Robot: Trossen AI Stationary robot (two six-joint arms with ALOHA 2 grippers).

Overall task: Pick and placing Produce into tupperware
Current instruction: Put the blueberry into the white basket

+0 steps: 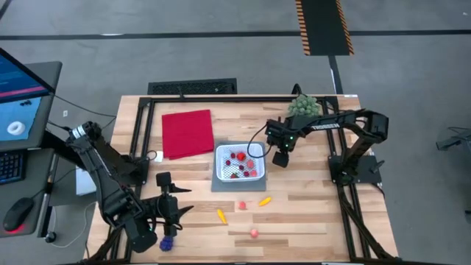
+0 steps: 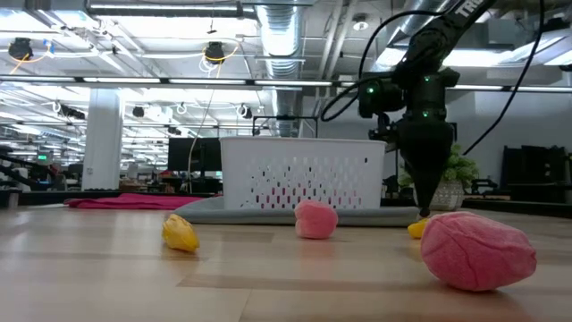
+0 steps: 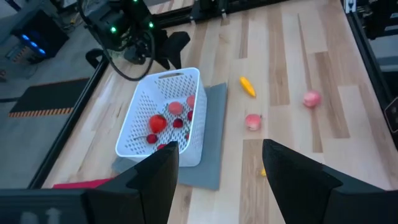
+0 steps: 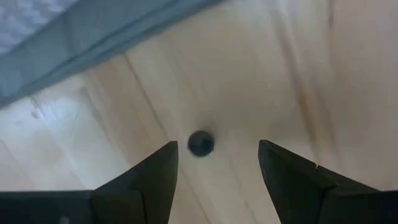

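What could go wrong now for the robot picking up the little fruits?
1. The right gripper hangs open beside the white tupperware, close to the table; coming down carelessly, it might bump the wall or the grey mat.
2. The loose pink pieces look rounded, so they may roll away if nudged.
3. The purple grape bunch lies near the left gripper at the table's edge, and a knock could push it off.

Two dark, near-black jointed arms. The right arm (image 1: 335,121) carries white lettering along its forearm link, a small green light at the wrist and a looping black cable. The left arm (image 1: 103,173) has a pale, whitish joint cap near its shoulder. Each ends in two broad, wedge-shaped matte black fingers (image 3: 152,180).
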